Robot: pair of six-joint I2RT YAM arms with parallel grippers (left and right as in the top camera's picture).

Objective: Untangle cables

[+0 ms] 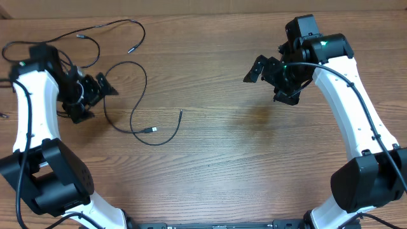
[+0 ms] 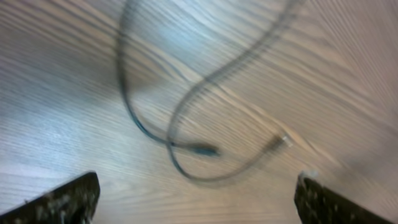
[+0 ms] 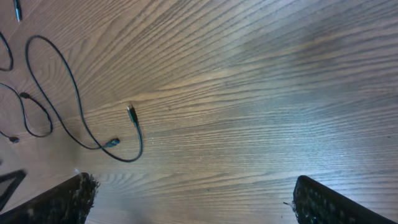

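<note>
Thin black cables lie loose on the wooden table at the left. One cable (image 1: pixel 141 95) curls in a loop and ends in plugs near the table's middle; it also shows blurred in the left wrist view (image 2: pixel 180 134) and sharp in the right wrist view (image 3: pixel 74 106). A second cable (image 1: pixel 108 27) runs along the far left edge. My left gripper (image 1: pixel 95 95) is open and empty, just left of the looped cable. My right gripper (image 1: pixel 270 79) is open and empty, high over bare wood at the right.
The wooden table (image 1: pixel 241 146) carries only the cables. The arm bases stand at the near left and near right corners. Thicker black arm wiring hangs by the left arm (image 1: pixel 13 51).
</note>
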